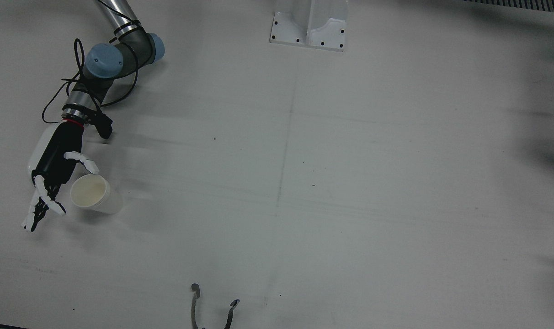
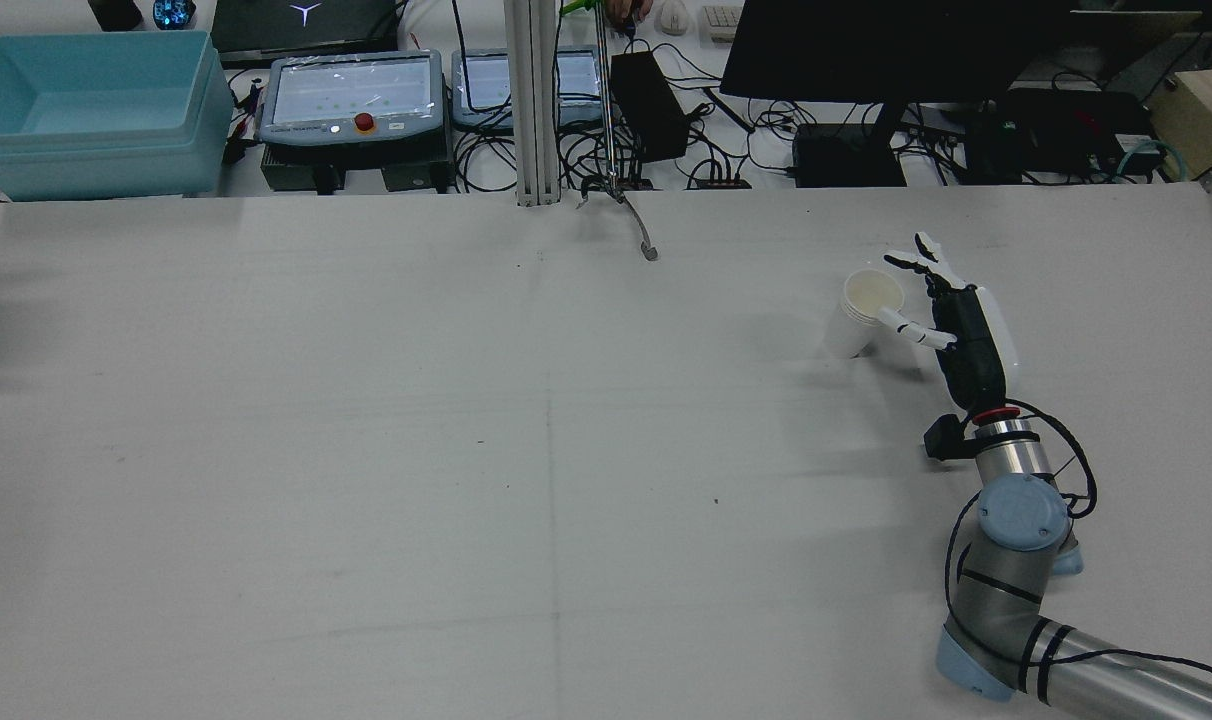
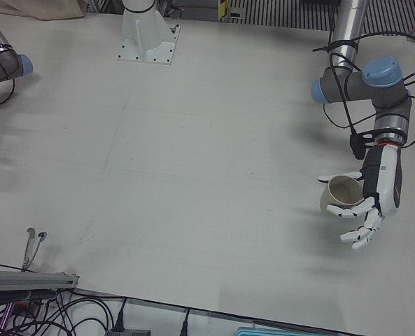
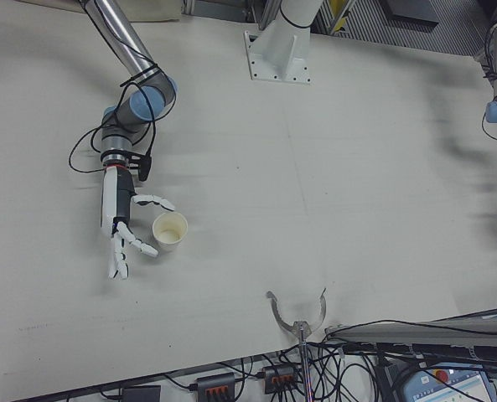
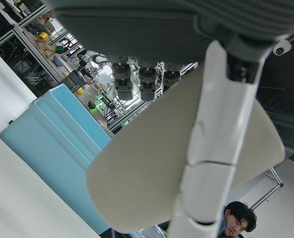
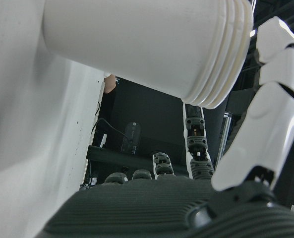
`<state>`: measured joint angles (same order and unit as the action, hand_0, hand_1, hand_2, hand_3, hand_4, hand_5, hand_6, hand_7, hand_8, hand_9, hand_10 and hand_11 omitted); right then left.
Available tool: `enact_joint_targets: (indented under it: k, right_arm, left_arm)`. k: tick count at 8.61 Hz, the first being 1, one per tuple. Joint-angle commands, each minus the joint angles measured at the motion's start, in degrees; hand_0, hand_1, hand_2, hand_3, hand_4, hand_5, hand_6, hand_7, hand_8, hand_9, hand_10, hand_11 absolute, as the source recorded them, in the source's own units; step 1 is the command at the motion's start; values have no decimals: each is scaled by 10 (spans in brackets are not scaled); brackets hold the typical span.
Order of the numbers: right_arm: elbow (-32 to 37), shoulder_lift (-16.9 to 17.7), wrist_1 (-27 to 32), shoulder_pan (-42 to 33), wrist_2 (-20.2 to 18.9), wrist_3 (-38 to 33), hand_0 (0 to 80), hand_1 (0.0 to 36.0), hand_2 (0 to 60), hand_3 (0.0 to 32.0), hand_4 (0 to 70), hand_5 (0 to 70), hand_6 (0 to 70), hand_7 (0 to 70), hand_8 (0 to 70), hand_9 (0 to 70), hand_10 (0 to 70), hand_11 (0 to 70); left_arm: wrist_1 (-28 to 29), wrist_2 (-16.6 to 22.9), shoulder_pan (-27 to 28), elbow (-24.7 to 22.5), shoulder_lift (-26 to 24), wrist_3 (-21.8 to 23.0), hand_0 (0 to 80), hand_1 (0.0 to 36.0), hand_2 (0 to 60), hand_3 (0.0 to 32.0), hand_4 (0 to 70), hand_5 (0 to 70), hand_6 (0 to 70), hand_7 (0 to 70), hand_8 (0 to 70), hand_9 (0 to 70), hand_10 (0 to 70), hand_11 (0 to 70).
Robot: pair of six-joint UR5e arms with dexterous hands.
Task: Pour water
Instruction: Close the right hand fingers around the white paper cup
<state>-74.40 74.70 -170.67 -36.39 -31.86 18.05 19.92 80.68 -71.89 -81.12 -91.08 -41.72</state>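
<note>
My right hand [image 1: 53, 178] is spread open, fingers apart, with a cup [image 1: 96, 196] upright on the table [image 1: 304, 183] just beside my thumb. My left hand [image 3: 375, 196] curves around another cup [image 3: 339, 196]; I cannot tell whether it grips.

Cup [image 1: 92, 193] on table [image 1: 304, 183], beside right hand [image 1: 53, 178].

We are in a robotics lab: a wide bare white table [image 2: 466, 450], a teach pendant [image 2: 354, 95] with a red stop button and a tangle of cables [image 2: 586, 150] along its far edge, a dark monitor [image 2: 906, 45], a blue plastic bin [image 2: 91, 110], and an arm pedestal [image 1: 310, 27] bolted to the table.
</note>
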Motion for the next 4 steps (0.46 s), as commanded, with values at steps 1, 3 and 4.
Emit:
enact_joint_targets:
  k: [1,3,4]
  right_arm:
    - [28,-24,-1,1,1,1,456,131,196,0,186,170,54,98,0,5,0,0]
    - [36,-34,-2,2,0,3,456,129,190,0,180,164,52,93,0,4,0,0]
    - [36,-34,-2,4,0,3,453,126,186,0,180,162,50,93,0,4,0,0]
  left_arm:
    - [-1,0,0,-2,-1,1,800,210,0,0,503,342,131,299,120,170,109,176]
    - [-1,0,0,-1,-2,1,800,215,0,0,500,344,132,299,122,172,111,180]
    - [-1,0,0,0,-2,1,800,216,0,0,497,344,132,298,122,172,111,180]
